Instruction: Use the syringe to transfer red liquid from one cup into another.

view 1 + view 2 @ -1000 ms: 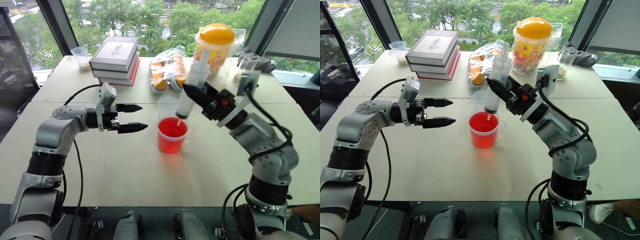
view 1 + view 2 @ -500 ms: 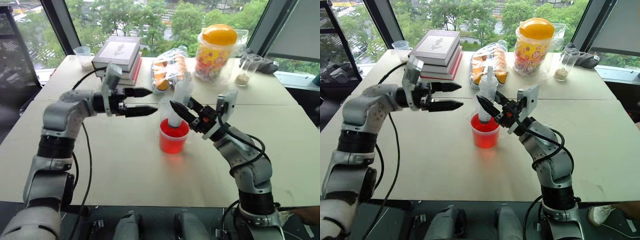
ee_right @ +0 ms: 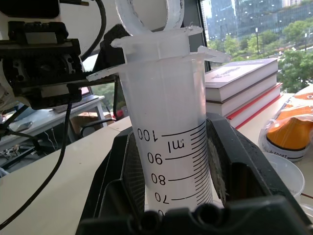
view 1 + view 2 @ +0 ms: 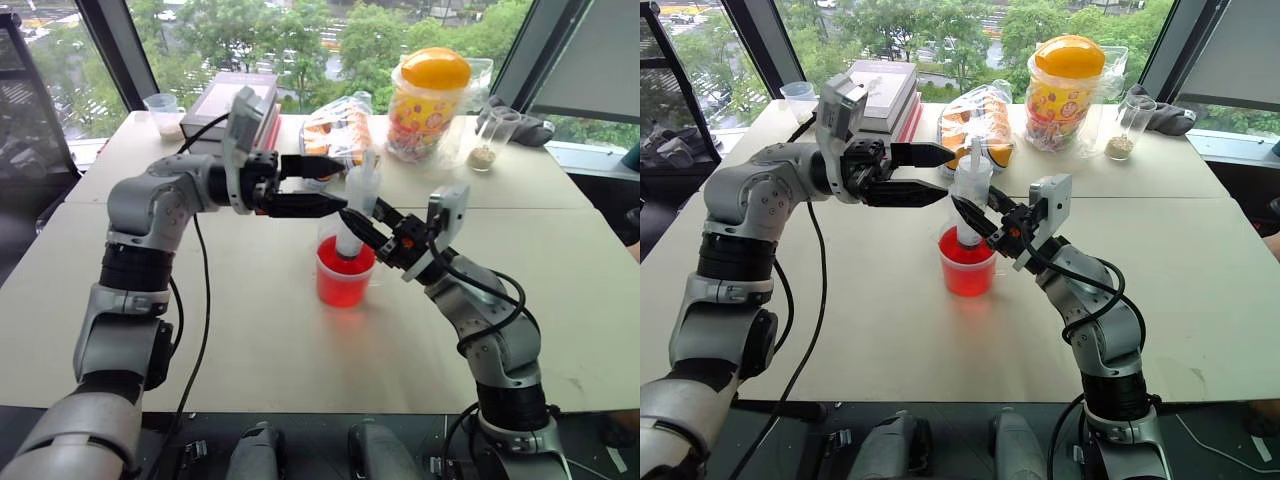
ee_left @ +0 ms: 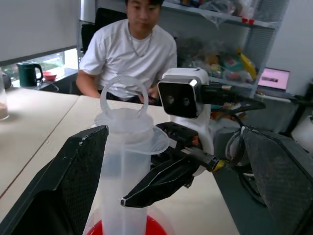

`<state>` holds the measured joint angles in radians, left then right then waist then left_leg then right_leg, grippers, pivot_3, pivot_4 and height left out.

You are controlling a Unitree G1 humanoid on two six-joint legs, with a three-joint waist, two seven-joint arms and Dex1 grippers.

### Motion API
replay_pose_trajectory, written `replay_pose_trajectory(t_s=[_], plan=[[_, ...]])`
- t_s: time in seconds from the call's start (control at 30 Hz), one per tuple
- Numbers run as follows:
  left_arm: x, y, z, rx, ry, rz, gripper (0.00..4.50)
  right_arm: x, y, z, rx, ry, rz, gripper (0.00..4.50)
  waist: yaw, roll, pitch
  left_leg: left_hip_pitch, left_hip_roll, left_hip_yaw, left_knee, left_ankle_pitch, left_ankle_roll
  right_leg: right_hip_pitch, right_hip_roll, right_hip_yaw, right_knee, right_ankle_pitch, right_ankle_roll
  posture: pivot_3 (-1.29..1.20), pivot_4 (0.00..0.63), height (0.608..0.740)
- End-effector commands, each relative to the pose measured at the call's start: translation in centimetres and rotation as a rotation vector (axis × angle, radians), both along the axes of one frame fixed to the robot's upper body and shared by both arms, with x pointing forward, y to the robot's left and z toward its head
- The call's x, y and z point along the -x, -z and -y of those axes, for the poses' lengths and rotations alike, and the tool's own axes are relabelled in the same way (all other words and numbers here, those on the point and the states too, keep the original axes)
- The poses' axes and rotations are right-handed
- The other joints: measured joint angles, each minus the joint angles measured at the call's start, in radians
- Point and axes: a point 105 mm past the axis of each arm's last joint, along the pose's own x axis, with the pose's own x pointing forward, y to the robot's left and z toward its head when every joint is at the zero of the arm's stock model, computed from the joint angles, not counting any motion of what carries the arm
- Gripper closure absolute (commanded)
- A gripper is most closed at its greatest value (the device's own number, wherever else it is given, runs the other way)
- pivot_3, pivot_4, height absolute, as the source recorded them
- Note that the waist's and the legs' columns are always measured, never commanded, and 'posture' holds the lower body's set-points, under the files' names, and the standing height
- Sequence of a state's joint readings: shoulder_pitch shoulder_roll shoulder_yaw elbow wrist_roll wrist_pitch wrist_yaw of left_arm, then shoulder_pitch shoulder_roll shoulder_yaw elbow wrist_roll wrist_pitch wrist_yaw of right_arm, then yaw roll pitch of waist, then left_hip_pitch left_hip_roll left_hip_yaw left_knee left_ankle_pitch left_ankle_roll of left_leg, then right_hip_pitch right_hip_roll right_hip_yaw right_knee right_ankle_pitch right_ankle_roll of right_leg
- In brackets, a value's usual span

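Right gripper (image 4: 975,215) gripped the syringe (image 4: 970,200) in the red cup (image 4: 967,262); wide-open left gripper (image 4: 930,172) risked knocking the plunger, tipping it.

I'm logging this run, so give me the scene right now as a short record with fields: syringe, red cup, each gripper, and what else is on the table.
syringe: upright, lower end down in the red cup, plunger ring at top
red cup: on the table, holds red liquid
right gripper: shut on the syringe barrel
left gripper: open, level, fingertips just short of the syringe top
behind: books, snack bag, yellow-lidded jar
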<state>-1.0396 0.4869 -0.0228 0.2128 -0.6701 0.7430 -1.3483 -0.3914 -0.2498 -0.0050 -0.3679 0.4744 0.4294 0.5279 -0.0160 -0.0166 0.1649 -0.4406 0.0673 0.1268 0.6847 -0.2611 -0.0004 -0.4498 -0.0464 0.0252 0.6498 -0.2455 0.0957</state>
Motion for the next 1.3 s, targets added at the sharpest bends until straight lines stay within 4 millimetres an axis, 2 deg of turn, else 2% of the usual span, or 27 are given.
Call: replay_pose_trajectory(t_s=[0.03,0.27,0.63,0.73,0.87,0.97,1.0,1.13,1.3], plan=[[1.0,-1.9,0.4,0.028,0.052,0.054,0.00,0.4,-1.0,0.1,-0.003,-0.002,0.055,3.12,0.000,0.000,0.000,0.000,0.000,0.000,0.000,0.000,0.000,0.000,0.000,0.000,0.000,0.000,0.000,0.00,0.150,0.740],[1.6,-2.1,1.3,0.010,0.106,0.063,0.00,0.3,-1.1,0.1,0.005,-0.002,0.060,3.12,-0.001,0.000,0.000,0.000,0.000,0.000,0.000,0.000,0.000,0.000,0.000,0.000,0.000,0.000,0.000,0.00,0.150,0.740],[1.0,-0.8,3.9,-0.042,0.117,0.052,0.00,0.5,-1.3,0.0,0.018,-0.002,0.073,3.12,0.002,0.000,0.000,0.000,0.000,0.000,0.000,0.000,0.000,0.000,0.000,0.000,0.000,0.000,0.000,0.00,0.150,0.740],[0.8,-0.8,4.3,-0.037,0.119,0.052,0.82,0.5,-1.3,-0.1,0.024,0.000,0.075,3.12,0.001,0.000,0.000,0.000,0.000,0.000,0.000,0.000,0.000,0.000,0.000,0.000,0.000,0.000,0.000,0.00,0.150,0.740],[0.8,-0.8,4.6,-0.031,0.127,0.050,2.63,0.5,-1.2,-0.1,0.030,0.002,0.075,3.12,-0.001,0.000,0.000,0.000,0.000,0.000,0.000,0.000,0.000,0.000,0.000,0.000,0.000,0.000,0.000,0.00,0.150,0.740],[0.7,-0.8,4.6,-0.028,0.127,0.055,4.15,0.5,-1.1,-0.1,0.035,0.001,0.072,3.12,0.001,0.000,0.000,0.000,0.000,-0.001,0.000,0.000,0.000,0.000,0.000,0.000,0.000,0.000,0.000,0.00,0.150,0.740],[0.7,-0.9,4.6,-0.022,0.127,0.057,4.43,0.6,-1.0,-0.1,0.037,-0.001,0.070,3.12,0.001,0.000,0.000,0.000,0.000,-0.001,0.000,0.000,0.000,0.000,0.000,0.000,0.000,0.000,0.000,0.00,0.150,0.740],[0.6,-1.4,4.6,-0.006,0.120,0.080,4.43,0.7,-0.6,-0.1,0.050,-0.005,0.058,3.12,0.002,0.000,0.000,0.000,0.000,0.000,0.000,0.000,0.000,0.000,0.000,0.000,0.000,0.000,0.000,0.00,0.150,0.740],[0.4,-3.1,4.7,0.042,0.109,0.104,4.43,0.7,-0.3,-0.2,0.058,-0.017,0.040,3.12,0.002,0.000,0.000,0.000,0.000,-0.001,0.000,0.000,0.000,0.000,0.000,0.000,0.000,0.000,0.000,0.00,0.150,0.740]])
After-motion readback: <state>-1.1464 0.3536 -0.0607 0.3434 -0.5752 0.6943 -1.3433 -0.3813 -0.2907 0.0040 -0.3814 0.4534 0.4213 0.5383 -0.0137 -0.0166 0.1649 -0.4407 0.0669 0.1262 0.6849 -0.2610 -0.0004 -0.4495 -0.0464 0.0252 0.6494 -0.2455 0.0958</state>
